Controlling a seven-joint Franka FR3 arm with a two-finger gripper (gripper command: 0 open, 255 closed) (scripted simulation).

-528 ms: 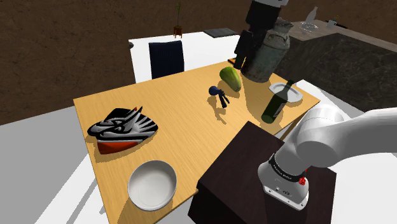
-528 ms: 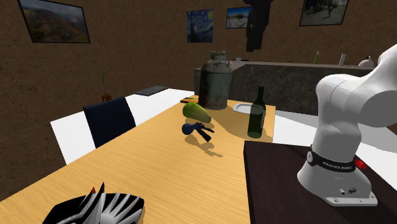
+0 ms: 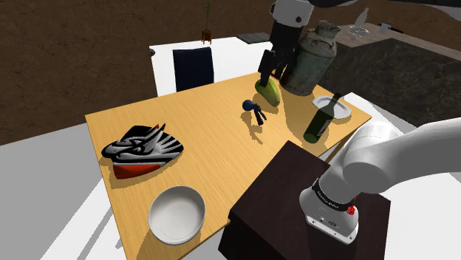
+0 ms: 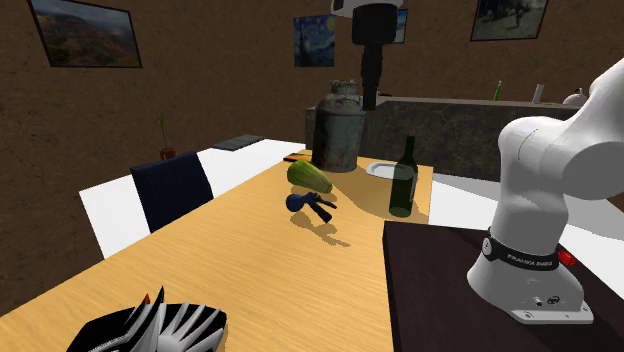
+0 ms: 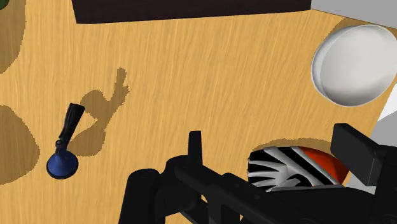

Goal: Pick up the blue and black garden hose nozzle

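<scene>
The hose nozzle (image 3: pixel 253 109) lies on the wooden table (image 3: pixel 199 140), a blue round head with a black handle; it also lies at nozzle (image 4: pixel 308 204) and nozzle (image 5: pixel 65 147). My black gripper (image 3: pixel 270 74) hangs high above the table, over the green gourd (image 3: pixel 270 90) and behind the nozzle. It is open with nothing between its fingers. In the second exterior view the gripper (image 4: pixel 370 95) is well above the nozzle, in front of the metal can (image 4: pixel 337 128). From the wrist, the gripper (image 5: pixel 270 132) shows its fingers far apart, the nozzle off to one side.
A grey milk can (image 3: pixel 309 63), a dark green bottle (image 3: pixel 321 118) and a small plate (image 3: pixel 330 105) crowd the table end near the nozzle. A white bowl (image 3: pixel 176 213) and a black, white and red object (image 3: pixel 142 148) lie nearer. A dark chair (image 3: pixel 193 68) stands behind the table.
The arm has swung toward the shoulder view's left and dropped a little, bringing the gripper from beside the can to above the gourd. The nozzle has not moved.
</scene>
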